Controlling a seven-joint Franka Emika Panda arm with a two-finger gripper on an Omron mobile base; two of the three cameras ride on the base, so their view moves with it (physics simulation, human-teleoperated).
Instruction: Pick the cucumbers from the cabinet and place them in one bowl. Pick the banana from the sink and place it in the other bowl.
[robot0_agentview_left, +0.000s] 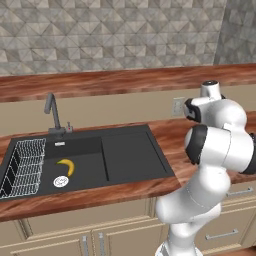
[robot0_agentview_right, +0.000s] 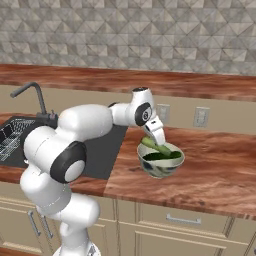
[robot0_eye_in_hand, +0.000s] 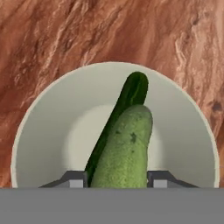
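Gripper (robot0_eye_in_hand: 117, 179) around one cucumber (robot0_eye_in_hand: 124, 146) above bowl (robot0_eye_in_hand: 39, 127).

A wall outlet (robot0_agentview_right: 201, 116) (pale, rectangular) sits above the wooden counter (robot0_agentview_right: 220, 165).

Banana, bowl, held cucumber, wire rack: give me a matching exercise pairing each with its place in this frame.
Things:
1. banana
2. bowl
3. held cucumber
4. wire rack

Places:
A. on the wooden counter, right of the sink
B. between the fingertips of the gripper
C. at the sink's left end
D. in the basin, near the round drain

Pairs: 1-D, 2-A, 3-B, 4-C
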